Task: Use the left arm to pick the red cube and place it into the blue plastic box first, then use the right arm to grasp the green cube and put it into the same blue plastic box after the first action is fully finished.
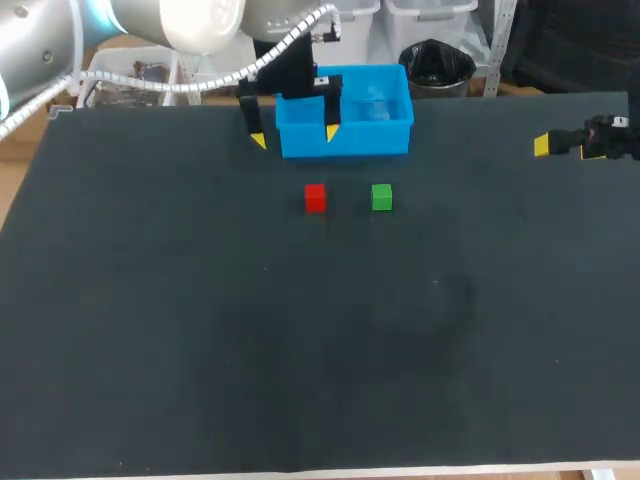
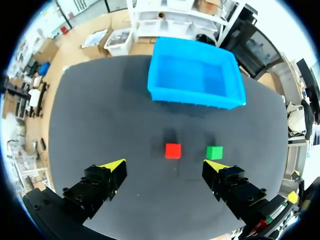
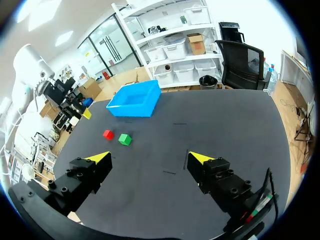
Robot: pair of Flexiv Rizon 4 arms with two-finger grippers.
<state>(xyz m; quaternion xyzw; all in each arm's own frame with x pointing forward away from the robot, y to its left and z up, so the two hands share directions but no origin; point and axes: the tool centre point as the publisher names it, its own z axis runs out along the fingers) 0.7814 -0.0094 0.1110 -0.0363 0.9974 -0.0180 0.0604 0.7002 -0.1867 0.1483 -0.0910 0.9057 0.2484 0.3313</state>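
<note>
Item 1. Table [image 1: 200,350]: dark, matte top, bearing all the task's things.

Item 2. Left arm [image 1: 150,30]: pale, with a coiled white cable, entered from the head view's left corner and reached to the far middle of the table. Left gripper [image 2: 165,165]: fingers spread wide, nothing between them. In the head view it hung by the box's left end, one yellow tip over the bare table beside the box, the other in front of the box's near wall. Whether it touched the box could not be told.

Item 3. Blue plastic box [image 1: 350,138]: open-topped, upright, at the far middle of the table, ahead of the left gripper in the left wrist view.

Item 4. Right gripper [image 3: 150,157]: fingers spread wide, holding nothing. It was at the table's right side towards the far edge, well apart from box and cubes. In the head view both yellow tips showed, one only as a thin sliver.

Item 5. Red cube [image 1: 315,197]: on the table, outside the box, near its front wall, on the robot's left of the pair. In the left wrist view it lay ahead of the gap between the spread fingers, untouched.

Item 6. Green cube [image 1: 381,197]: on the table beside the red cube, apart from it, on the robot's right. In the left wrist view it lay just ahead of one fingertip.
</note>
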